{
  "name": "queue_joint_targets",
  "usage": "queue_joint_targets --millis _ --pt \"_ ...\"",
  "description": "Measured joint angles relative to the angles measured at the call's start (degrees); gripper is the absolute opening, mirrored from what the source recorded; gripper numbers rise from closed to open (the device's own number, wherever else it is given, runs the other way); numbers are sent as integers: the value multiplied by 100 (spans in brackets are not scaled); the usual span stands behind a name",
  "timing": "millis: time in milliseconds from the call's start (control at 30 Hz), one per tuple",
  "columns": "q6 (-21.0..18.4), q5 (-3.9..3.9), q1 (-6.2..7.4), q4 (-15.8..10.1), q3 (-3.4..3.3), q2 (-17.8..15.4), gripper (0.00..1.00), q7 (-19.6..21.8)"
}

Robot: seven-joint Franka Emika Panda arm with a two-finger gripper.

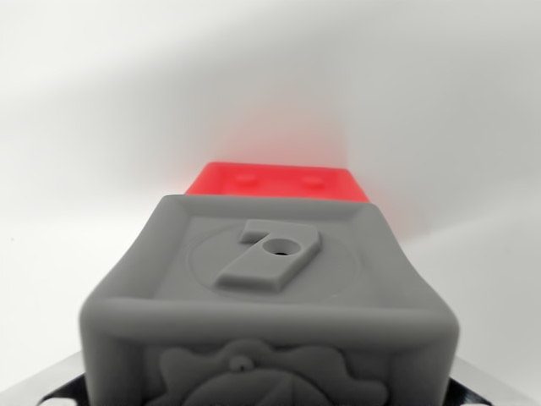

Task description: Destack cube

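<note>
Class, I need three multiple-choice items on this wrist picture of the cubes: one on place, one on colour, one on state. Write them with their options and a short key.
1. Where does the red cube show relative to the grey cube?
A. beyond it, at its far edge
B. at the wrist view's left
C. in front of it

2. What colour is the cube bearing the raised numeral 7?
A. red
B. grey
C. blue

3. How does the numbered face of the grey cube lie?
A. turned up towards the camera
B. hidden underneath
C. covered by a cloth

Key: 1 A, red shows only past the grey cube's far edge. 2 B, the 7 stands on the grey face. 3 A, the 7 is plainly in sight.
</note>
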Motion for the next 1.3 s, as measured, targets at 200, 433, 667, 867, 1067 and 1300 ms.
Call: queue_joint_targets --millis 200,433,667,867,1067,1300 --pt "0 0 0 -1 0 0 0 0" --pt "0 0 0 -1 0 -1 0 0" --pt "-20 0 0 -2 0 -39 0 0" --pt "-69 0 0 -10 0 -99 0 0" --pt "-149 0 0 -25 0 -198 0 0" --pt "-254 0 0 -43 0 -321 0 0"
